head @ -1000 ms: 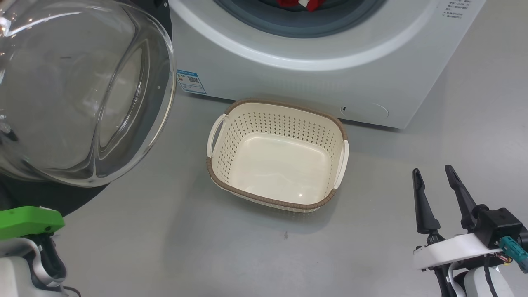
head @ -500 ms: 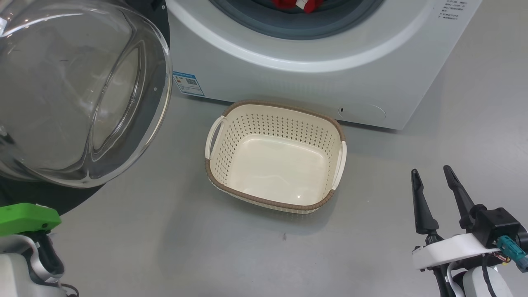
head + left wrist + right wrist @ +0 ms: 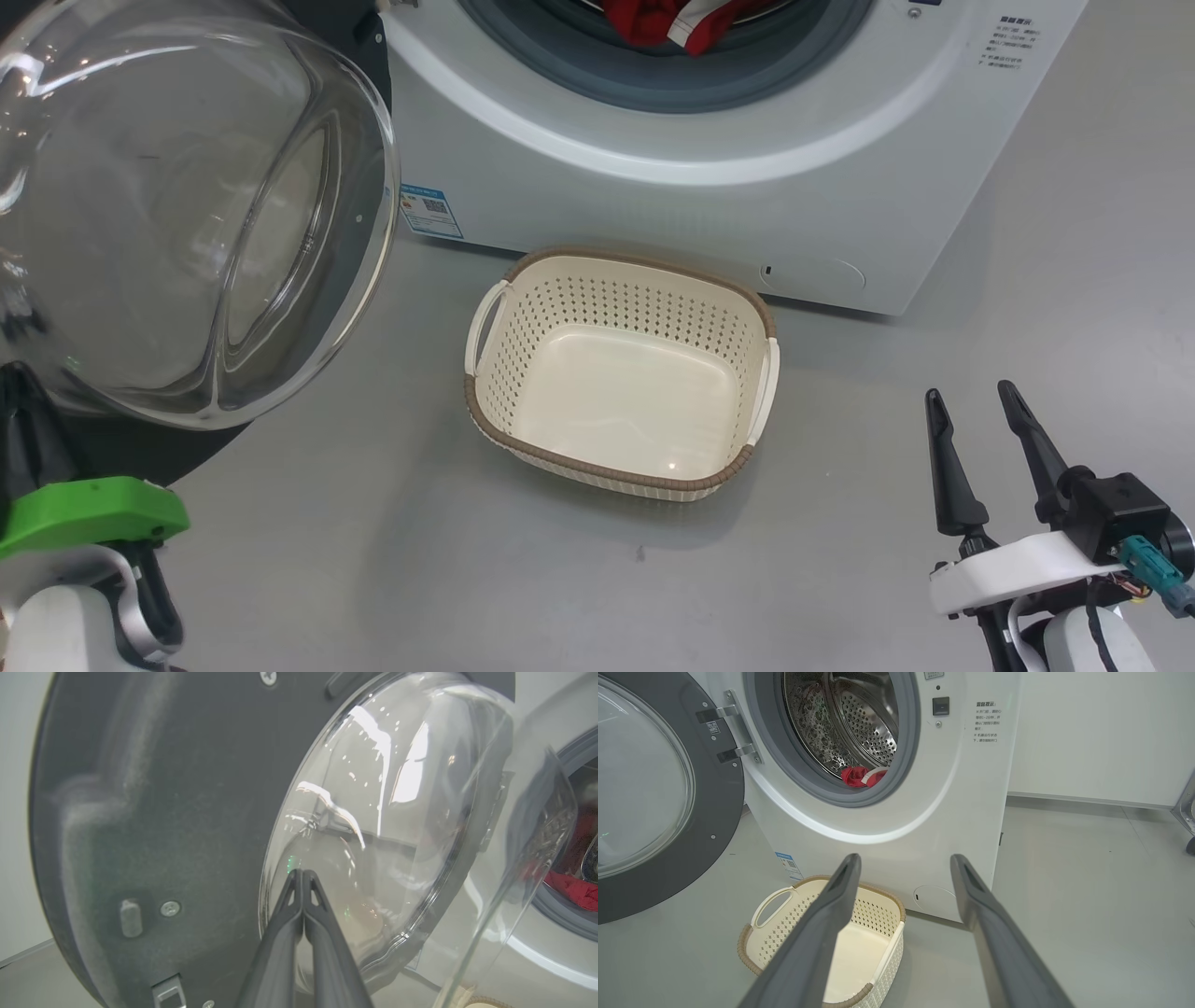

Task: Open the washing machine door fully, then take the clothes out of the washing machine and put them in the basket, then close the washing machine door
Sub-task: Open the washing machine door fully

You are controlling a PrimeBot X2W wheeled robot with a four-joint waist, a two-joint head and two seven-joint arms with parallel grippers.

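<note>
Pressing empty fingers together, the left gripper [image 3: 302, 877] is pointing at the washing machine door [image 3: 187, 215], standing open. The right gripper [image 3: 969, 392] is hovering spread and empty near the basket [image 3: 607, 473]; the clothes [image 3: 653, 19] are lying inside the washing machine [image 3: 700, 205].

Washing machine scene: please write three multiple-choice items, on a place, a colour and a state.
1. Where stands the cream perforated plastic basket?
A. on the grey floor before the white front-loading washing machine
B. on top of it
C. inside it

2. What colour are the clothes in the steel drum?
A. blue
B. green
C. red and white

3. How are the fingers of the right gripper?
A. pressed shut
B. apart, holding nothing
C. closed on a handle

Answers:
1 A: it sits on the floor at the machine's front.
2 C: red cloth with white trim shows.
3 B: a clear gap shows between them.
</note>
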